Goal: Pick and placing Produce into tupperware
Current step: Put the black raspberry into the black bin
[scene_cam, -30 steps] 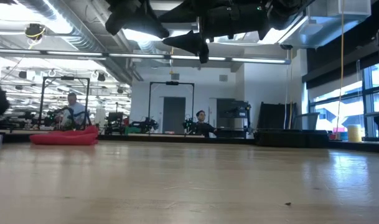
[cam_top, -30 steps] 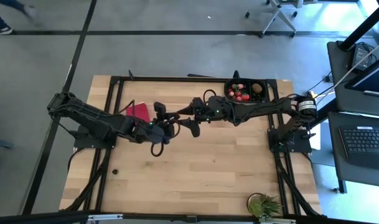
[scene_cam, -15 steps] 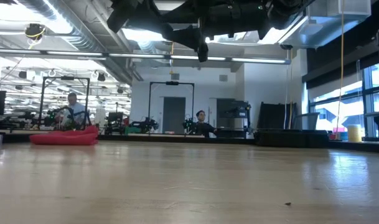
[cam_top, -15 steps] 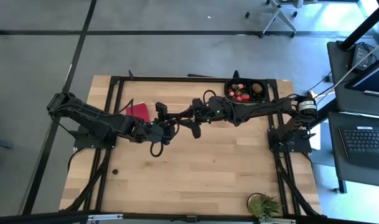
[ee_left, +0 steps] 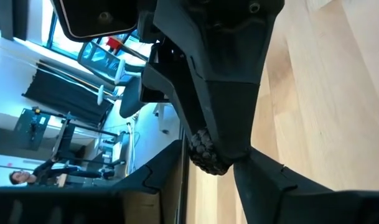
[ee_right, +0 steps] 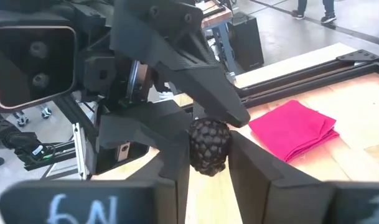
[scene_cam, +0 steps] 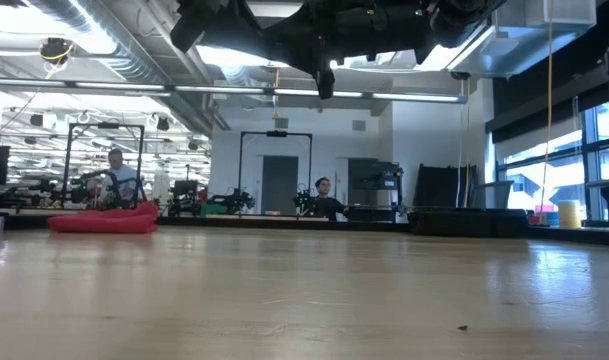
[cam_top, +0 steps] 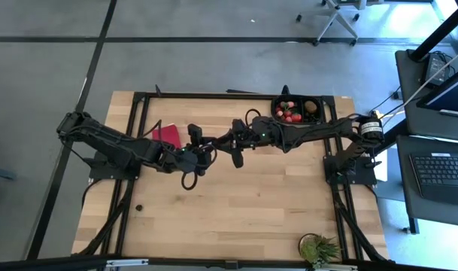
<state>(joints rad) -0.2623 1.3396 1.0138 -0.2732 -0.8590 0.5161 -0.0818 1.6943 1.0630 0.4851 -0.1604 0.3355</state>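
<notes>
A dark, bumpy, berry-like piece of produce (ee_right: 208, 144) hangs in mid-air over the table's middle, where both grippers meet. My right gripper (ee_right: 209, 163) is shut on it. My left gripper (ee_left: 206, 169) faces it from the table's left, open, one finger on each side of the berry (ee_left: 208, 152). In the high view both grippers (cam_top: 204, 147) (cam_top: 229, 147) hide the berry. The black tupperware (cam_top: 274, 110) rests flat at the table's far right. It holds red pieces (cam_top: 290, 115) and a brown lump (cam_top: 310, 107). My right gripper pinches the berry's two opposite sides (ee_right: 192, 149) between its fingers (ee_right: 248, 168), reaching nearly level from the table's right. The berry is lifted clear, well above the table. My left gripper: a sliver of light shows between the berry and one finger (ee_left: 167, 165). Whether the other finger (ee_left: 257, 174) touches it, I cannot tell.
A folded red cloth (cam_top: 166, 134) lies at the far left under the left arm. One small dark item (cam_top: 138, 207) sits near the left edge. A spiky green plant (cam_top: 319, 248) stands at the near right corner. Bare wood lies between them.
My right gripper has shut: its fingers stood wide apart a second ago and now close in on the berry. Both arms have kept their places above the table's middle.
</notes>
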